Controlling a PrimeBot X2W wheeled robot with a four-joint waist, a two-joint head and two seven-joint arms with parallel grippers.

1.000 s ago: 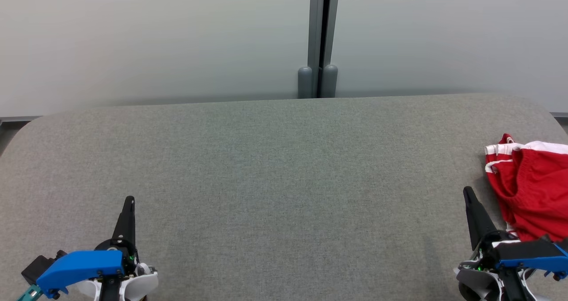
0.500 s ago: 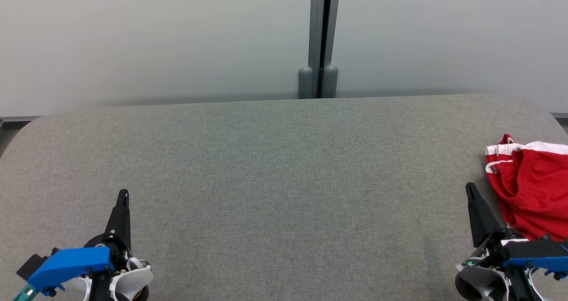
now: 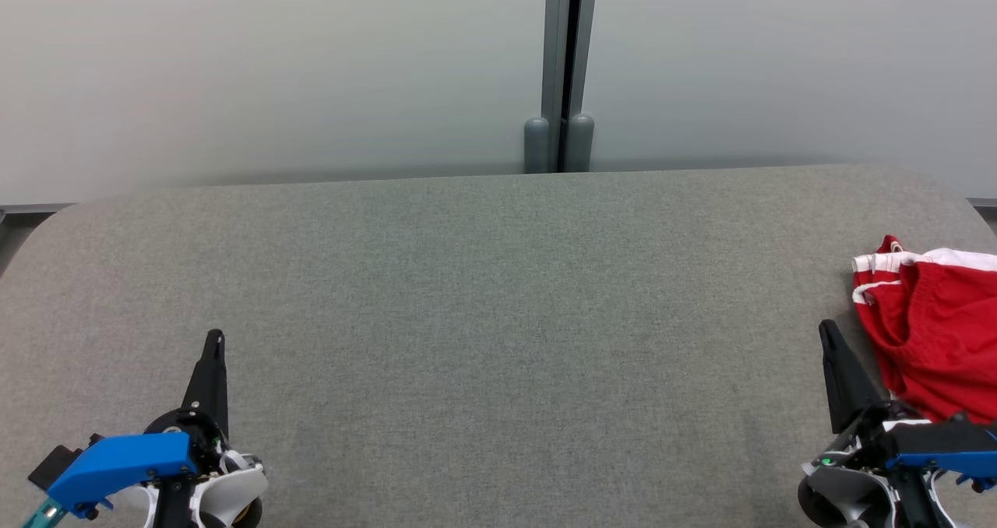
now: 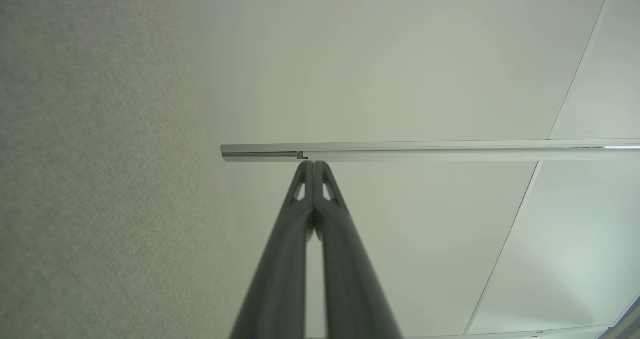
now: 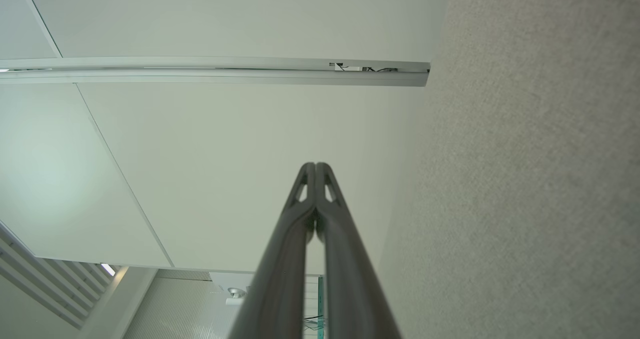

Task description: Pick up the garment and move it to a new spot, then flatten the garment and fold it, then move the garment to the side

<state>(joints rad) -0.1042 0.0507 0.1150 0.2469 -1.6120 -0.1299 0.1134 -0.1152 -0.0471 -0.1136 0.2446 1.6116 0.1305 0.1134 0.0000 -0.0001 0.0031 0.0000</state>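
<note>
A crumpled red garment [image 3: 931,333] with white trim lies at the right edge of the grey fabric table [image 3: 498,318], partly cut off by the head view's border. My right gripper [image 3: 827,330] stands just left of it, shut and empty. At the lower left my left gripper [image 3: 214,339] is also shut with nothing in it, far from the garment. Both wrist views show the fingers pressed together, left gripper [image 4: 313,165] and right gripper [image 5: 315,166], against a pale wall.
A pale wall with a grey vertical post [image 3: 562,68] rises behind the table's far edge. The table's rounded corners show at far left and far right. A metal rail [image 4: 425,150] crosses the left wrist view.
My left gripper has drifted a little left and forward across the table. The right gripper has shifted only slightly. The garment has not moved.
</note>
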